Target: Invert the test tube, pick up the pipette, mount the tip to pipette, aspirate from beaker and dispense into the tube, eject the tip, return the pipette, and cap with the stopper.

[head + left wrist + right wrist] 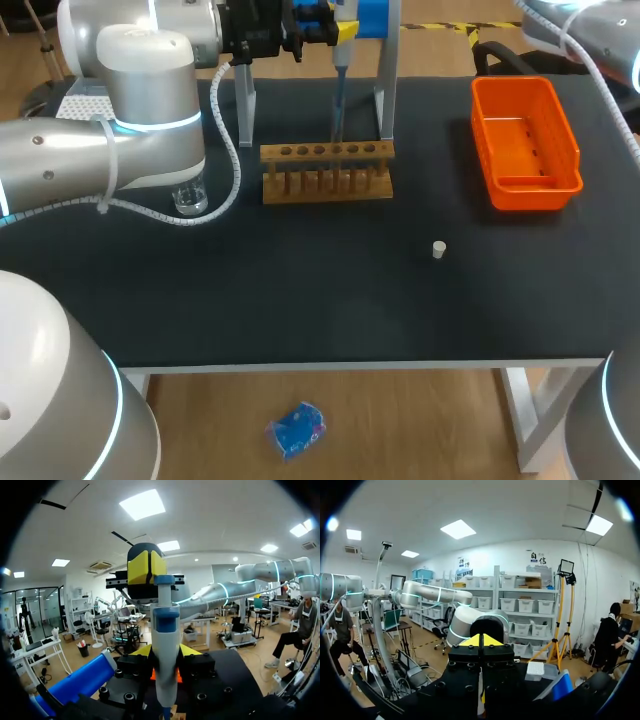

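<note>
You are clamping the pipette (165, 625) upright in your left gripper (165, 652), its shaft hanging near the wooden test tube rack (327, 153); your right gripper (480, 640) is sitting with fingers pressed together.

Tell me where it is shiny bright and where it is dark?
Head view: even light on the black table, shadows barely show, and the beaker glints. Left wrist view: white glare overhead, above the pipette. Right wrist view: the right gripper looks dark under bright light.
</note>
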Motion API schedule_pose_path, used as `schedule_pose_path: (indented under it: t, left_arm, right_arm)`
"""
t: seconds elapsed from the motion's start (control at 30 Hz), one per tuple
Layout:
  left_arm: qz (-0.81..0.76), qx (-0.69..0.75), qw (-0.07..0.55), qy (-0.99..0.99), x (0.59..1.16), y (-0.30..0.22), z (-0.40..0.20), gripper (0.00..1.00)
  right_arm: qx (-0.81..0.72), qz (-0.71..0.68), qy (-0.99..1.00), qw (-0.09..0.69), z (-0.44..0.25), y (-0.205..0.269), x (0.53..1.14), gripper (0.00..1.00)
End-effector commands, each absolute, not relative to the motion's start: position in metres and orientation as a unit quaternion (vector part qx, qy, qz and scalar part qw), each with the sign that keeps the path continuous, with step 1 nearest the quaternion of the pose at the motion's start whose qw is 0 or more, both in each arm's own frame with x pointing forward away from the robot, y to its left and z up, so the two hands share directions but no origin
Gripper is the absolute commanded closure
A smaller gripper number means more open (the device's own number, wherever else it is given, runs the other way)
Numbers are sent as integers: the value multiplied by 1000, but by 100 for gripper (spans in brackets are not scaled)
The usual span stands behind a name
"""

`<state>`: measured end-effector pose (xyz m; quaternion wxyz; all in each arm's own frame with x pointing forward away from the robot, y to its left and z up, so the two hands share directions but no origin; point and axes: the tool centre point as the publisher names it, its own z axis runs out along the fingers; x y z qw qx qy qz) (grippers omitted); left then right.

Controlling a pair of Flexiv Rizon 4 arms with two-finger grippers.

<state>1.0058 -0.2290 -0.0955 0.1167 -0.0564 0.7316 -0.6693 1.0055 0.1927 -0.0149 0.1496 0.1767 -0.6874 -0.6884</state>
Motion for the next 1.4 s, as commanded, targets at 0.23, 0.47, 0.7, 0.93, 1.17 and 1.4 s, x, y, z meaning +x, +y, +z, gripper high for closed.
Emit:
schedule_pose_path:
  t: [0.23, 0.47, 0.7, 0.93, 1.17, 1.4]
  left_arm:
    - [-669, -56, 117, 732, 1006, -230, -92, 100]
    - [-669, -56, 117, 732, 1006, -230, -92, 100]
    - [-669, -56, 117, 732, 1006, -230, -92, 100]
    - [-669, -56, 117, 732, 1006, -230, -92, 100]
    - [-669, -56, 117, 732, 1006, -230, -92, 100]
    - [-669, -56, 117, 732, 1006, -230, -92, 100]
  right_arm:
    - [176, -689, -687, 153, -22, 190, 1008, 100]
    - [174, -689, -686, 156, -25, 191, 1008, 100]
    - [171, -689, -686, 158, -29, 191, 1006, 100]
    - [168, -690, -685, 161, -33, 191, 1005, 100]
    - [164, -691, -684, 165, -38, 191, 1004, 100]
    - [161, -693, -683, 169, -43, 191, 1003, 100]
